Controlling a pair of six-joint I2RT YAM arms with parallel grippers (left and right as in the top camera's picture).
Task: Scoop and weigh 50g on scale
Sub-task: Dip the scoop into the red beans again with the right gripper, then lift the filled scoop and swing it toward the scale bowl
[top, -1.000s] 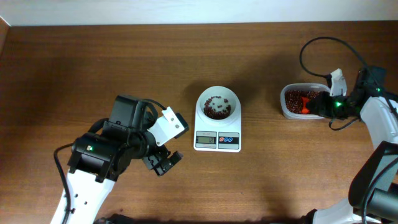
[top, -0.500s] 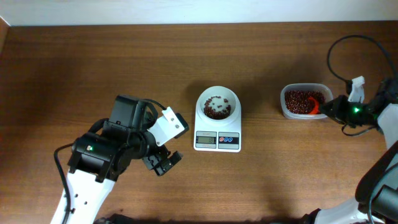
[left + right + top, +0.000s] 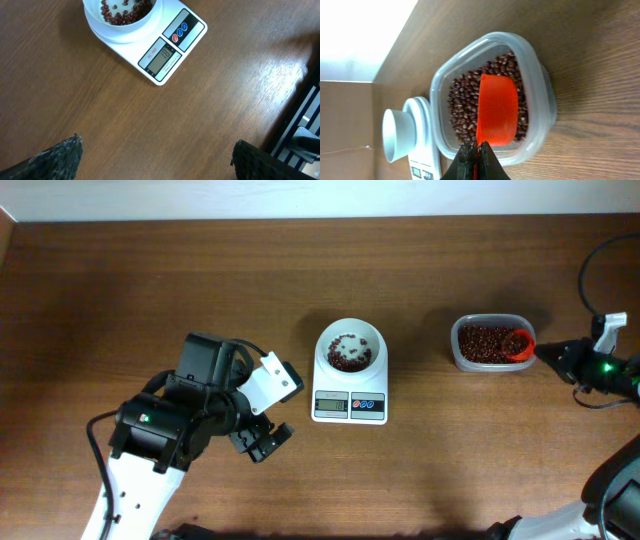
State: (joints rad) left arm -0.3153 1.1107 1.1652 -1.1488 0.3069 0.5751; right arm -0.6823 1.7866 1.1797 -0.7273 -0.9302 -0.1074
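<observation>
Leftmost, the left fingers (image 3: 55,157) hang spread wide above the wooden worktop (image 3: 150,290). Centrally, the scale (image 3: 349,407) carries a white bowl (image 3: 374,337) holding some red-brown beans (image 3: 347,358). Further right, a clear tub (image 3: 538,75) of beans holds an orange scoop (image 3: 496,107), pinched by the closed right fingers (image 3: 487,162).

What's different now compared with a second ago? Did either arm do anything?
The right hand has pulled back to the right, away from the middle of the tub. It is closed on the orange scoop, which slid with it to the tub's right end, among the beans. The left hand, open, the scale and its bowl have not moved.
</observation>
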